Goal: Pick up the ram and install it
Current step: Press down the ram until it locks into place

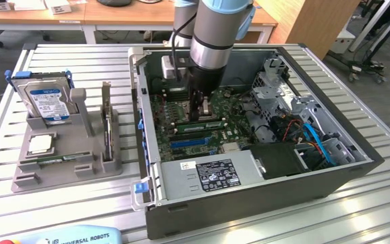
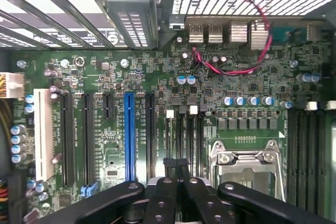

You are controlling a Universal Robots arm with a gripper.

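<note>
Inside the open dark-grey metal computer case, over its green motherboard, is where we find the black two-fingered gripper. Its fingers are pressed tight together with no gap, and nothing shows clamped between them.

Now, the ram: a long, thin green circuit-board stick, standing on edge deep in the case, low on the board, touching or just beside the gripper's tip. It looks seated in a slot, though whether it's fully clicked home I can't tell. From the wrist camera, the closed gripper hangs over a row of narrow black memory slots, inside the case between the long blue expansion slot and the silver processor socket frame.

Outside the case, on its exterior-view-left side, sits a grey plastic parts holder. It carries a silver hard drive with a blue-white label and a small square silver processor chip. A second thin green strip lies in its front trough; what that one is, too small to call.

A word on handling. By my reckoning this stick is light, stiff and thin, and easily damaged. Best held across its flat faces near the upper edge, clear of the contact edge. Any push should land square on the top edge, or it may tilt in the slot.
</note>
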